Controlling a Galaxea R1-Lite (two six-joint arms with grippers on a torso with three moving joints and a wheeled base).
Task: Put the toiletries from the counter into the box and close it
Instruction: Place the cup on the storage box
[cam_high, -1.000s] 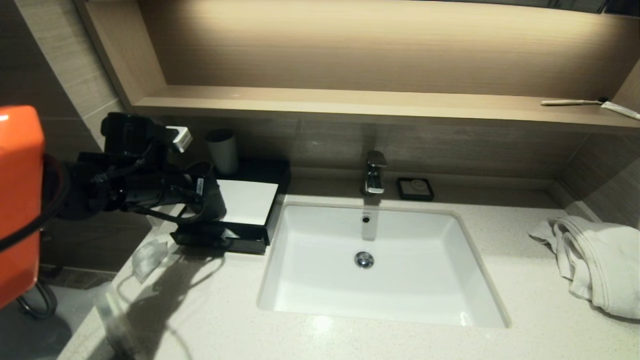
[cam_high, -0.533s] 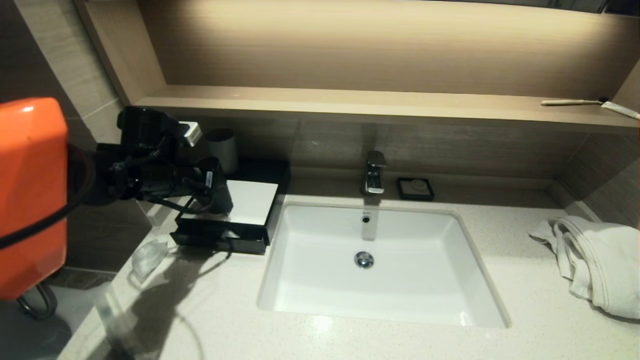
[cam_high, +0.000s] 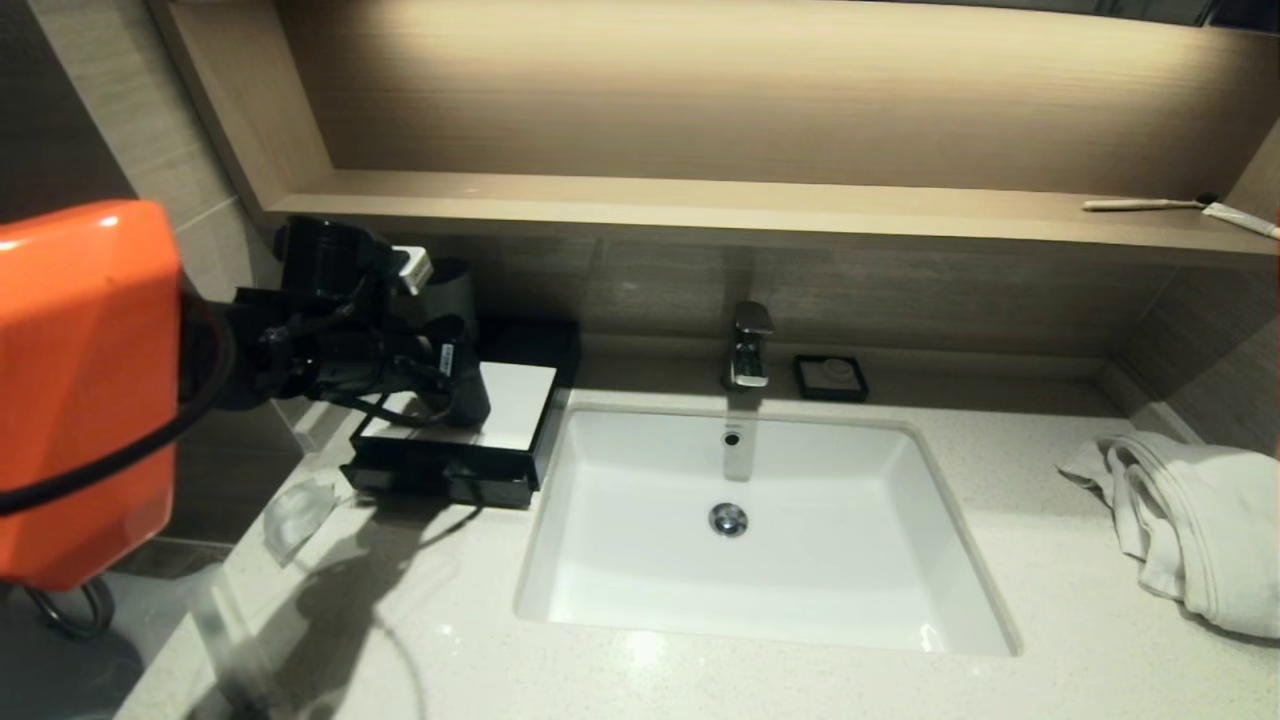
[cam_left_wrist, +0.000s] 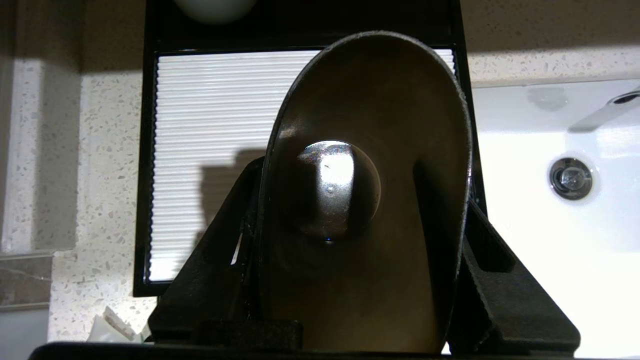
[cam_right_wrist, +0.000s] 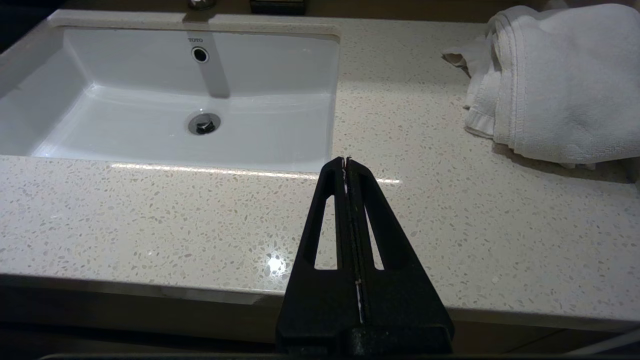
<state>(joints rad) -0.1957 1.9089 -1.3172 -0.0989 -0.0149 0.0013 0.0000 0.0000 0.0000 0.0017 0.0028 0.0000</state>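
My left gripper is shut on a dark grey cup, held tilted, mouth up, over the white top of the black box. The left wrist view looks straight into the cup, with a finger on either side of it and the box's ribbed white panel underneath. The box's drawer stands pulled out at the front. A soft white bundle lies on the counter left of the drawer. A long slim clear pack lies near the counter's left front edge. My right gripper is shut and empty over the counter's front.
A second grey cup stands on the back part of the box. The white sink with its faucet fills the middle. A black soap dish is by the faucet, a white towel at the right, and a toothbrush on the shelf.
My left arm has carried the cup to the right and further back, from the box's front left corner to above its white top.
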